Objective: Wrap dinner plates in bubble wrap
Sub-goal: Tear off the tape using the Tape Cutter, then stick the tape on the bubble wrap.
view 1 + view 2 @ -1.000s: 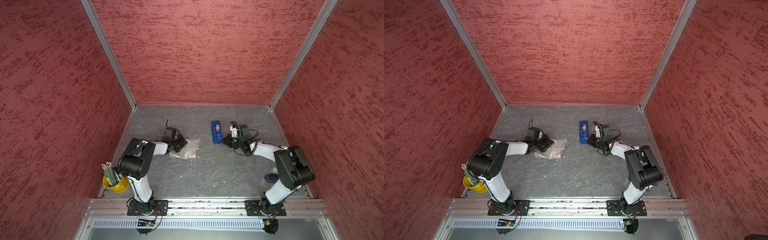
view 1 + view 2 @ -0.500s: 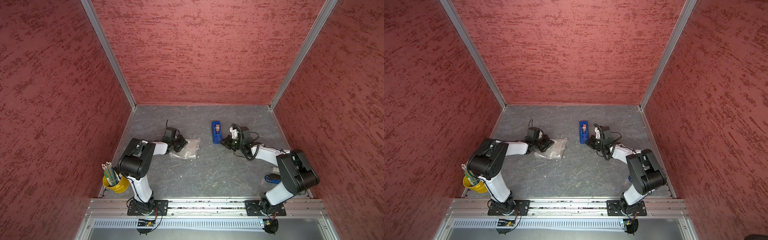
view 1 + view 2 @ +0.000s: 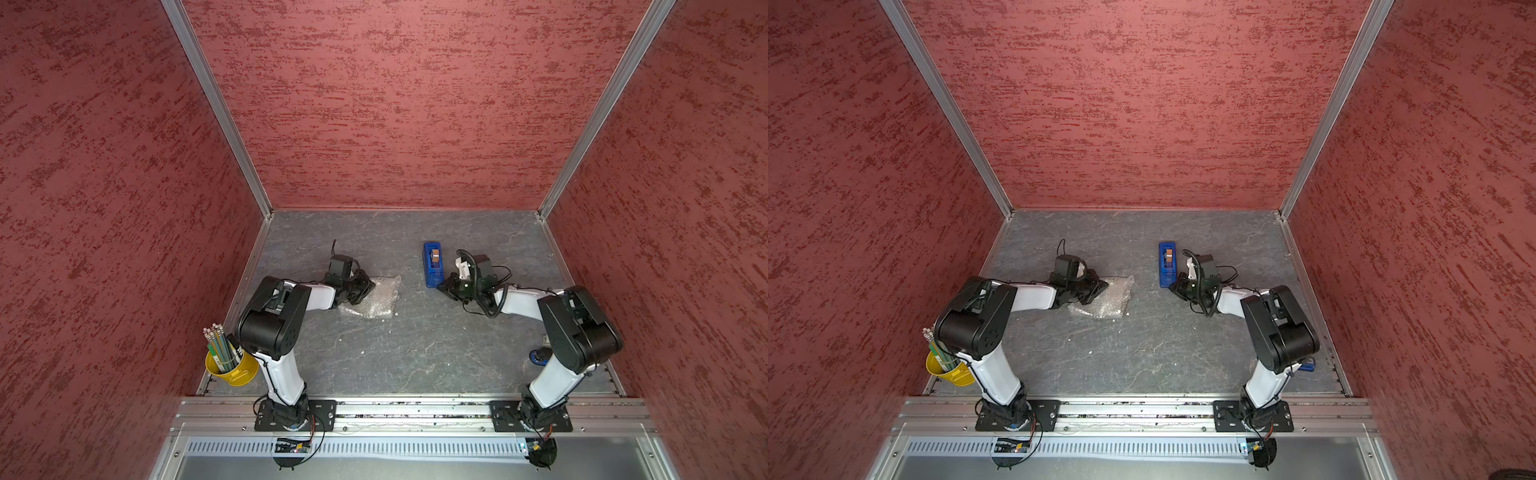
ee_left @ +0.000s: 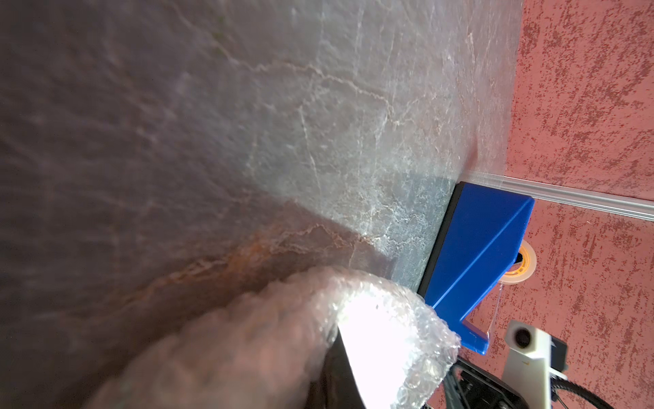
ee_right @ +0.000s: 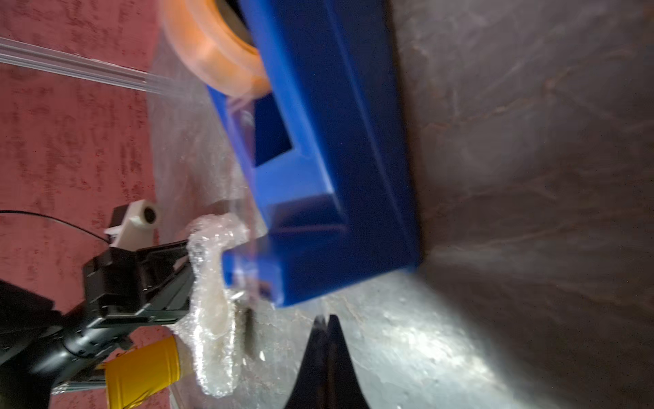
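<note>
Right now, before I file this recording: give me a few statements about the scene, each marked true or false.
1. The left gripper touches the bubble wrap. True.
2. The right gripper is wide open. False: in the right wrist view its fingertips are together.
3. The tape dispenser is red. False: it is blue.
4. The pencil cup stands beside the left arm, near its base. True.
5. A bare plate lies on the table. False: no plate shows, only the crumpled bubble wrap bundle.
</note>
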You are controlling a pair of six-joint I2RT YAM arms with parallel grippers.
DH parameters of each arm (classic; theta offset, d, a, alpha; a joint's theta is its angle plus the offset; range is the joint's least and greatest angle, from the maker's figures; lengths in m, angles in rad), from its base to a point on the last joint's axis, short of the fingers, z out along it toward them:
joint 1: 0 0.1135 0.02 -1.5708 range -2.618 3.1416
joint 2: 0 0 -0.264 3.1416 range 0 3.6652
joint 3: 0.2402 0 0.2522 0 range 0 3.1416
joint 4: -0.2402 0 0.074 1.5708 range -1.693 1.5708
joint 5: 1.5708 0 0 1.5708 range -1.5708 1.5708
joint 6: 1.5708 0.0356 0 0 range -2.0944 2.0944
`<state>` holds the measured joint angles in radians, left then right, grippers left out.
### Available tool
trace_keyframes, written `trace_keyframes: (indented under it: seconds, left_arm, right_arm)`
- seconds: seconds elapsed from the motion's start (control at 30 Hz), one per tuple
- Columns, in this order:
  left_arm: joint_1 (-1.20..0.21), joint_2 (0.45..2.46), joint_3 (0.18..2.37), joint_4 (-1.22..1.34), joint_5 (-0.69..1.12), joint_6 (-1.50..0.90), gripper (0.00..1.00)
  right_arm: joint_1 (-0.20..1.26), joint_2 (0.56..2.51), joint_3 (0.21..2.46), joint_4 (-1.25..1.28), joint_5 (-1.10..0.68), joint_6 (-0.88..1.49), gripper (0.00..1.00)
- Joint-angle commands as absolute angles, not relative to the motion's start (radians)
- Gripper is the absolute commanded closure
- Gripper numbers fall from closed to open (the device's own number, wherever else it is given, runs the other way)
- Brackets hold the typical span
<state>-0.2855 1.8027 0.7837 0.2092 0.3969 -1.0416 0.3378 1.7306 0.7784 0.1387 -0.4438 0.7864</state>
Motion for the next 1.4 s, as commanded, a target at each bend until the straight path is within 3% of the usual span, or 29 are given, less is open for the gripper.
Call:
trace_keyframes:
  seconds: [0.0,0.27,0.47,0.63,0.9,1.37]
  left_arm:
    - [-0.283,1.846,0.738,0.092,0.390,-1.035,1.00]
    - [-0.272,1.841,0.726,0.102,0.398,-1.034,1.00]
    - [-0.271,1.840,0.727,0.106,0.403,-1.034,1.00]
    - [-0.272,1.846,0.723,0.118,0.408,-1.039,1.00]
    - [-0.267,1.859,0.718,0.132,0.420,-1.046,1.00]
    - [-0.264,1.847,0.724,0.129,0.434,-1.052,1.00]
  right_arm:
    - [0.347,1.755,0.780,0.013,-0.366,0.744,1.00]
    - [0.380,1.524,0.727,0.066,-0.504,0.744,1.00]
    - [0.537,1.377,0.714,0.140,-0.517,0.810,1.00]
    - [0.667,1.527,0.793,0.375,-0.507,0.917,1.00]
    - [0.744,1.848,1.012,0.466,-0.469,0.977,1.00]
    - [0.727,1.940,1.072,0.383,-0.373,0.947,1.00]
